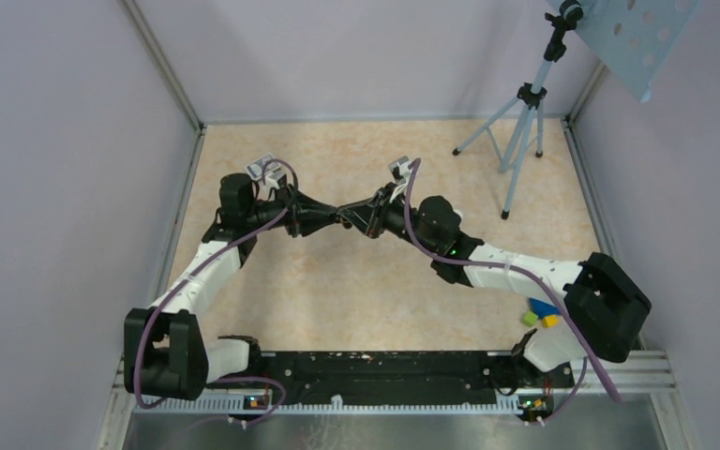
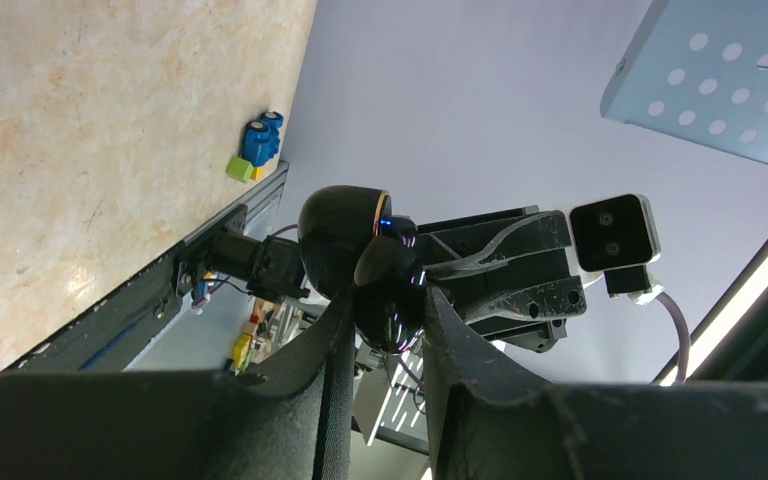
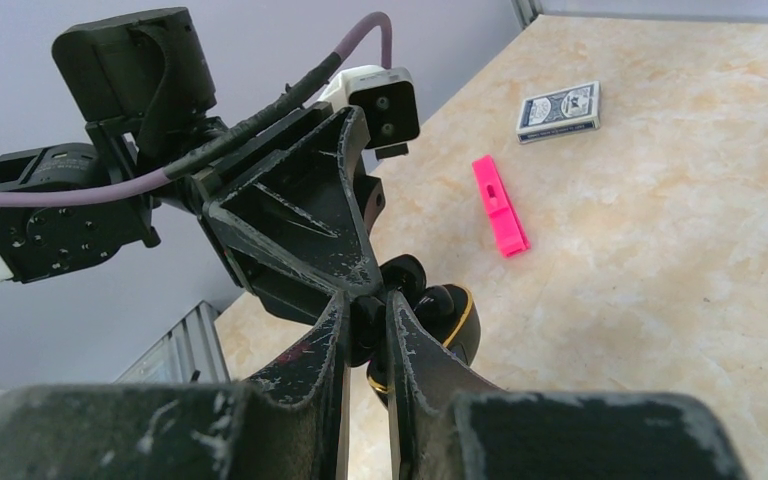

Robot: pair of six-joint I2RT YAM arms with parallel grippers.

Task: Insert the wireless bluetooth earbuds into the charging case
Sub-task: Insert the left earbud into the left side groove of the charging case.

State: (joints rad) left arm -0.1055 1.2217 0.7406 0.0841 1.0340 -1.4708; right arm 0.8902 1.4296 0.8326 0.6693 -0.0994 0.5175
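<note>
— What colours are the arms?
— The left arm (image 1: 202, 272) and right arm (image 1: 525, 270) have white shells on the long links and chunky black blocks at the joints.
— Any cables?
— A mauve cable (image 3: 70, 190) runs along each.
— And the claws?
— The left claw (image 1: 328, 218) and right claw (image 1: 352, 213) have black tapering fingers (image 3: 420, 380), scuffed grey along the edges. A small white camera (image 3: 385, 100) sits at the wrist, and a green light (image 1: 452, 250) glows on the right arm.
</note>
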